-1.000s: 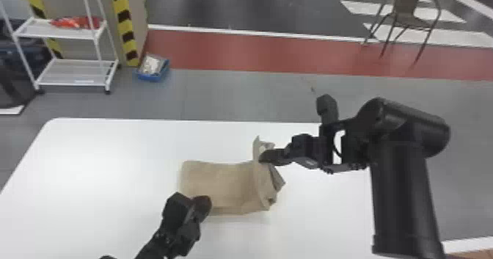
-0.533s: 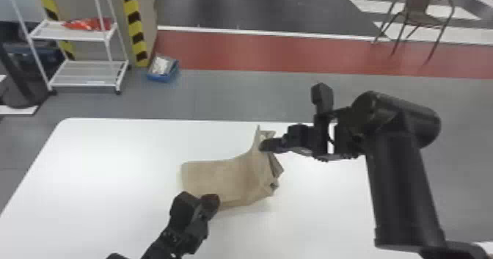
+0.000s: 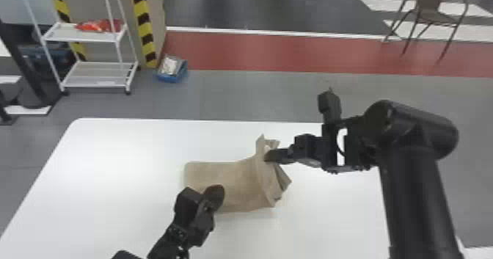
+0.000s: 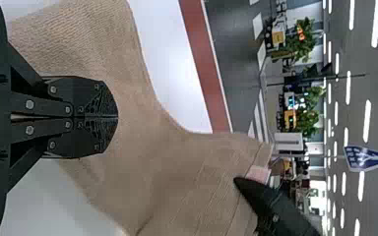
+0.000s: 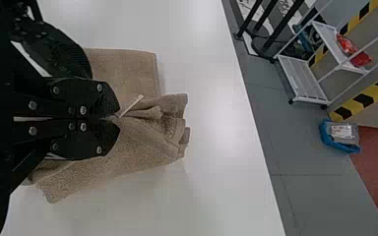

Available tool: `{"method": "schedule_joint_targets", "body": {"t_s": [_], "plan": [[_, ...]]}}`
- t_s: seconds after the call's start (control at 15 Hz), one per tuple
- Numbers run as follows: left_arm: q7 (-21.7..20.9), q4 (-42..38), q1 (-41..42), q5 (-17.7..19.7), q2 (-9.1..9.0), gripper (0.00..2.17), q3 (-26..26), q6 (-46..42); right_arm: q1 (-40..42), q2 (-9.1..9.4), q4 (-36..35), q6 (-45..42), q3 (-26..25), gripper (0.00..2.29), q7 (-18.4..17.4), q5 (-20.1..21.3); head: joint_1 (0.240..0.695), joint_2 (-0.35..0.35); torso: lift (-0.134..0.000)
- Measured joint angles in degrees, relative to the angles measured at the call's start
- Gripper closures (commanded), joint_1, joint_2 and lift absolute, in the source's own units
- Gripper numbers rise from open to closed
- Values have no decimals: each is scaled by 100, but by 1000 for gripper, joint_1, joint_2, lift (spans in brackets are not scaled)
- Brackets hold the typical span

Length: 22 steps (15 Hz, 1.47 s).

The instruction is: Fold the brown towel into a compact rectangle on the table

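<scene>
The brown towel [image 3: 231, 181] lies flat at its left part, while its right part is lifted and bunched. My right gripper [image 3: 269, 155] holds the raised right part; in the right wrist view the right gripper [image 5: 118, 119] is shut on gathered cloth of the towel [image 5: 147, 132], beside a small white tag. At the towel's near edge, left of its middle, is my left gripper [image 3: 216, 194]. In the left wrist view the left gripper [image 4: 117, 117] has its fingers pressed together over the towel [image 4: 142, 147]; no cloth can be made out between them.
The white table [image 3: 121, 148] extends around the towel. Beyond it on the floor stand a white shelf rack [image 3: 97, 76], a blue bin [image 3: 172, 71] and a chair [image 3: 433, 8] at the far right.
The right gripper still holds the towel's right part raised, and the cloth there looks about the same. The head view has shifted, so small arm movements are hard to tell.
</scene>
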Motion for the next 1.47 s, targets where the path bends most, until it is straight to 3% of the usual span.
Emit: {"method": "schedule_joint_targets", "body": {"t_s": [0.2,0.4,0.73,0.87,1.07,1.47], "plan": [[16,13,-98,45,-1,1703,-2,-58,361,0,-546,340,-227,1234,15,-148,695,-101,0],[33,210,-193,-58,-35,1710,-138,-60,404,0,-630,360,-326,1234,33,-155,695,-122,0],[678,959,-440,-445,-60,1713,-537,-407,368,0,-825,362,-375,1234,104,-245,695,-124,0],[724,1052,-479,-560,-80,1713,-642,-475,343,0,-881,362,-349,1234,111,-349,695,-127,0],[666,1064,-478,-593,-91,1713,-720,-482,256,0,-908,362,-215,1234,58,-421,695,-127,0],[491,1005,-382,-556,-70,1717,-789,-552,205,0,-535,58,424,1234,-434,-553,695,-111,0]]}}
